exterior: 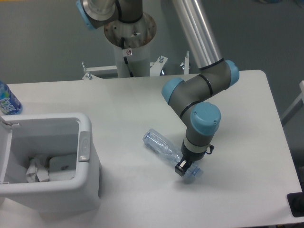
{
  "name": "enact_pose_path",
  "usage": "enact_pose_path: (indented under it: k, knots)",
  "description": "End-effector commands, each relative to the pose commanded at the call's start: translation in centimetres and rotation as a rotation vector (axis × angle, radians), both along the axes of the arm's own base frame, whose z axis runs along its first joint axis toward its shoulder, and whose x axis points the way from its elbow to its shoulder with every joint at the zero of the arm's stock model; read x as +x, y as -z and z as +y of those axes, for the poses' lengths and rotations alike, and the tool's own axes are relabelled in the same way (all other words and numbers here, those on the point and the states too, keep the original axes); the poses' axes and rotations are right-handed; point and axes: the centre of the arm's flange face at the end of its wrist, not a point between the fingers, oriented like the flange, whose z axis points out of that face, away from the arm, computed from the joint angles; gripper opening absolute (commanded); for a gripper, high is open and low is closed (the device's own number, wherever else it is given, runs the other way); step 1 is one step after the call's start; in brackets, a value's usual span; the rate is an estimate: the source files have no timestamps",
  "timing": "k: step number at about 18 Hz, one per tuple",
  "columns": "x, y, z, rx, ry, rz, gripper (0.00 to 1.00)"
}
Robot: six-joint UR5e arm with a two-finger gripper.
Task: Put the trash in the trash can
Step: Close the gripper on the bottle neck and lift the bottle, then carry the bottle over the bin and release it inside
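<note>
A clear ribbed bluish plastic bottle (161,145) lies on the white table right of centre, tilted with its far end up-left and its other end under the wrist. My gripper (184,167) points down at the bottle's lower right end, its fingers shut around it. The white trash can (85,147) stands open at the front left, with crumpled whitish wrappers and paper (35,171) inside. I cannot pick out a green strip among them.
A bottle with a bright blue label (7,100) stands at the table's left edge behind the bin. The arm's base column (129,40) rises at the back centre. The table's right edge (280,137) is near the arm.
</note>
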Motion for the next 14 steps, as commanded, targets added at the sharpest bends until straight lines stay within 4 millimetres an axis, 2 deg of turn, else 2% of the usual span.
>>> enact_pose_path:
  k: [2,4,7,9,10,12,14]
  knots:
    - [-0.5,-1.9,0.1,0.002,-0.001,0.038,0.63]
    - [-1.3,-5.3,0.3,0.021,-0.004,0.099,0.63]
    - [-3.3,-13.3,1.3,0.072,-0.019,0.245,0.63]
    - [-3.4,-17.9,1.4,0.118,-0.026,0.310,0.63]
    - [-3.1,-19.8,1.3,0.143,-0.023,0.338,0.63]
    - [-2.1,-25.1,1.6,0.205,-0.017,0.406,0.63]
    - [-0.3,-30.5,3.5,0.281,0.014,0.483,0.63]
